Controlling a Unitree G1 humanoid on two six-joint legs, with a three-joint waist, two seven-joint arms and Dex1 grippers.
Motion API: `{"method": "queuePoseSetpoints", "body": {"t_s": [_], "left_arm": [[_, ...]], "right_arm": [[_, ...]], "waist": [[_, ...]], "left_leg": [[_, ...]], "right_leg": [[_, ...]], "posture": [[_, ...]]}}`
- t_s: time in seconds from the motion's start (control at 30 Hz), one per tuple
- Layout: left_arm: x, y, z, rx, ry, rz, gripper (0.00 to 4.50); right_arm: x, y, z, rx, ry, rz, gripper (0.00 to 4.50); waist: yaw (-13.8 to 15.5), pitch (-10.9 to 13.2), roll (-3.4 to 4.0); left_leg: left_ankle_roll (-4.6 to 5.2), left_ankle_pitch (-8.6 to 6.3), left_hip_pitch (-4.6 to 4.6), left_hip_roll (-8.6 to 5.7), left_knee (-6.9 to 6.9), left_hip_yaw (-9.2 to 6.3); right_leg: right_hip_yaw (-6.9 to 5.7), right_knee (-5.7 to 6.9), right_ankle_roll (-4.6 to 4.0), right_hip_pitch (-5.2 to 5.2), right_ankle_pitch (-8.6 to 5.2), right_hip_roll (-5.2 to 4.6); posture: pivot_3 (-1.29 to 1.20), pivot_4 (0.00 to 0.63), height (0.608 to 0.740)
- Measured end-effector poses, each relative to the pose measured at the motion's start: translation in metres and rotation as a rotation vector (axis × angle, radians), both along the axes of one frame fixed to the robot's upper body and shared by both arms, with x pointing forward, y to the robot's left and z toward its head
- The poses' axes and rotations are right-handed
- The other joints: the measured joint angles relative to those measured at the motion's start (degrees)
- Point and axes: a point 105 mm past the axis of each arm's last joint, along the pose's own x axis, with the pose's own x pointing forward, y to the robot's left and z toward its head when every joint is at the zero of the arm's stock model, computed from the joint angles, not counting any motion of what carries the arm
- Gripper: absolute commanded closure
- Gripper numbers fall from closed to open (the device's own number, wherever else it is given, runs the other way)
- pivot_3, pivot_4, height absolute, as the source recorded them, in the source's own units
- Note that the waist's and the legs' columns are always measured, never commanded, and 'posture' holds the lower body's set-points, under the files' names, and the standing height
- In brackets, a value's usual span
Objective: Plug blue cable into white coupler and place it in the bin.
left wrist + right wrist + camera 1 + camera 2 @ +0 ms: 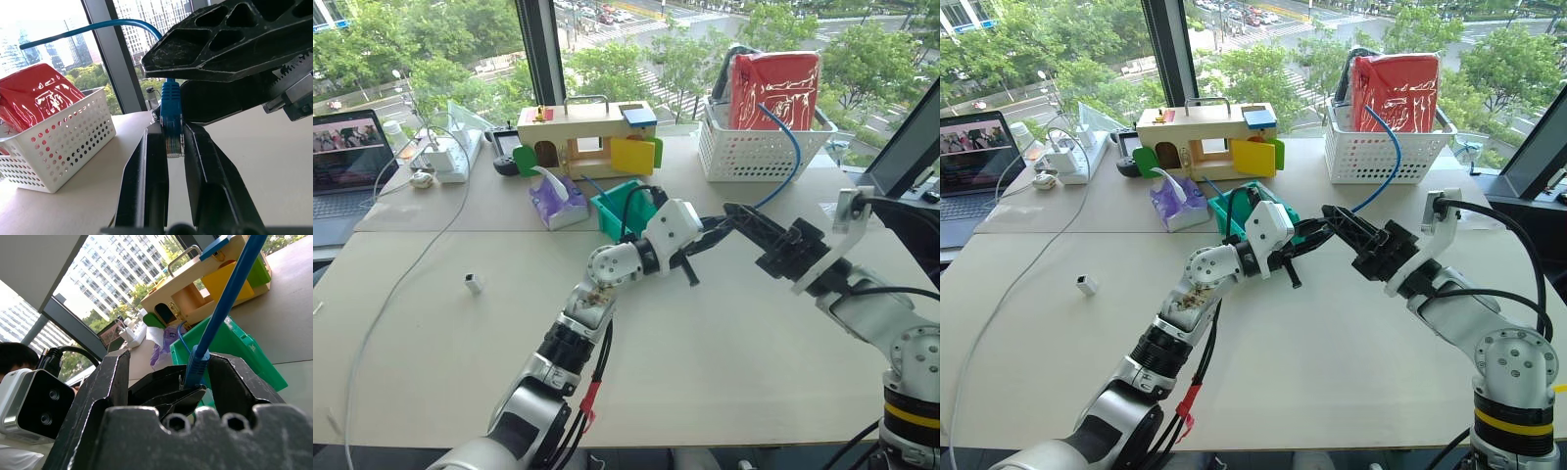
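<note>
1. Holding the blue cable (172, 105) by its clear plug in the left gripper (174, 133), closed snugly on both sides of the plug, above mid-table and just on the near side of the bin (619, 208)
2. Clamping that same plug end with the right gripper (173, 360), just closed on the cable's blue boot behind the plug
3. Trailing the rest of the cable up and away to the far right, in an arc over the rim of the white lattice basket (759, 157)
4. Leaving the white coupler (473, 283) alone on the table at near left, well apart from both grippers, with nothing plugged into it
5. Judging from this: an early step, a pass or re-grip of the plug end between the two grippers, ahead of any plugging
6. Next, probably: keep the right gripper closed on the boot just behind the plug, keep the clear tip free, release the left, then reach left for the coupler and line up its socket with the plug
7. Only after mating: carry the joined pair to the bin, beside the purple tissue pack (556, 201)
</note>
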Motion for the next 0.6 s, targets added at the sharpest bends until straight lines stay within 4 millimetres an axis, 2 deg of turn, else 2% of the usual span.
{"method": "queuePoseSetpoints", "body": {"t_s": [0.07,0.17,0.2,0.3,0.4,0.5,0.6], "left_arm": [[-0.001,0.005,0.002,-0.040,0.042,-0.025,2.50],[-0.002,0.021,0.001,0.004,0.047,-0.063,1.40],[-0.001,0.031,0.000,0.035,0.050,-0.079,1.04],[0.009,0.093,-0.006,0.140,0.083,-0.057,0.03],[0.020,0.165,0.005,0.144,0.127,0.072,0.01],[0.021,0.209,0.020,0.137,0.107,0.178,0.01],[0.015,0.264,0.029,0.172,0.101,0.311,0.01]], "right_arm": [[0.000,0.001,0.003,0.004,-0.010,0.007,4.50],[0.000,0.003,0.007,0.008,-0.026,0.015,4.50],[0.001,0.004,0.010,0.010,-0.034,0.018,4.50],[0.003,0.004,0.019,0.021,-0.066,0.033,4.50],[0.006,0.005,0.026,0.027,-0.093,0.049,4.50],[0.007,0.013,0.033,0.026,-0.120,0.094,4.50],[0.007,0.021,0.036,0.029,-0.136,0.141,4.50]], "waist": [[-0.1,0.0,0.00],[-0.2,0.0,0.01],[-0.4,0.0,0.02],[-1.6,0.0,0.07],[-1.6,0.0,0.10],[-1.2,0.0,0.10],[-1.5,0.0,0.10]], "left_leg": [[0.00,0.00,0.00,0.00,0.00,0.00],[0.00,0.00,0.02,0.00,0.00,0.00],[0.00,0.00,0.03,0.01,-0.02,0.00],[0.01,0.01,0.10,0.05,-0.09,0.00],[0.02,0.01,0.09,0.06,-0.10,-0.03],[0.01,0.01,0.03,0.05,-0.08,-0.04],[0.02,0.01,0.03,0.06,-0.16,-0.04]], "right_leg": [[0.00,0.01,0.00,0.00,0.00,0.00],[0.00,0.03,0.00,-0.01,0.00,0.00],[0.00,0.05,-0.01,-0.03,0.00,0.02],[0.01,0.15,-0.03,-0.07,-0.01,0.05],[0.00,0.14,-0.03,-0.08,-0.01,0.06],[-0.01,0.06,-0.02,-0.06,-0.01,0.05],[-0.02,0.07,-0.03,-0.11,-0.01,0.05]], "posture": [[0.00,0.150,0.740],[0.00,0.150,0.740],[0.00,0.150,0.740],[0.00,0.150,0.740],[0.00,0.150,0.740],[0.00,0.150,0.740],[0.00,0.150,0.740]]}}
